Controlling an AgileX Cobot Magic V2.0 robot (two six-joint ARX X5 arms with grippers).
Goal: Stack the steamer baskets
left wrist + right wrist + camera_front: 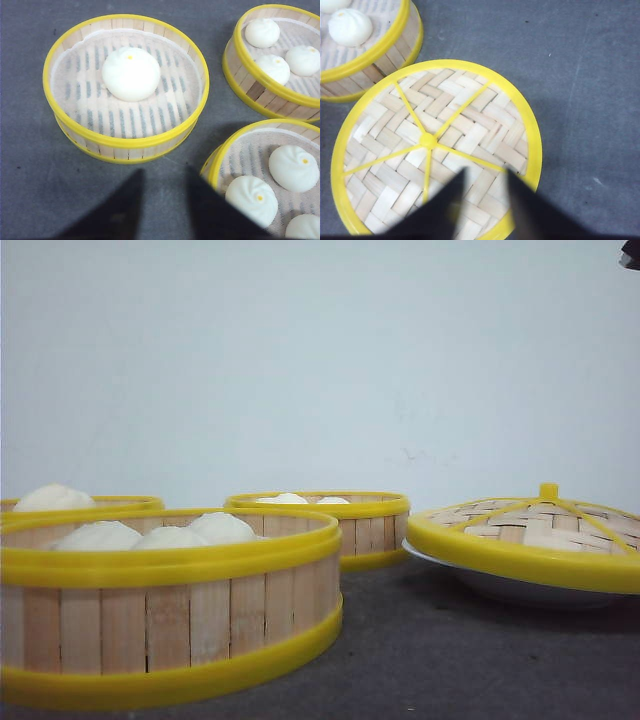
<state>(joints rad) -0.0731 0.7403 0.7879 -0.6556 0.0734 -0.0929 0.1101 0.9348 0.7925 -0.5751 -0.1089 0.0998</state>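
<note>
Three steamer baskets with wood-slat walls and yellow rims stand on the grey mat, each holding white buns. In the front view one is near left [170,625], one behind it at the far left [120,504], and one in the middle [365,533]. In the left wrist view my left gripper [165,175] is open over bare mat. It hangs between a basket with a single bun [125,142] and a second basket [225,152], its one finger overlapping that rim. A third basket [239,70] lies further off. My right gripper [485,172] is open above the woven lid [470,135].
The domed woven lid [520,530] with a yellow rim and knob rests on a white plate [500,585] at the right. One basket [390,57] stands close beside the lid. A plain wall closes the back. Only a small bit of an arm shows in the front view, at the top right edge.
</note>
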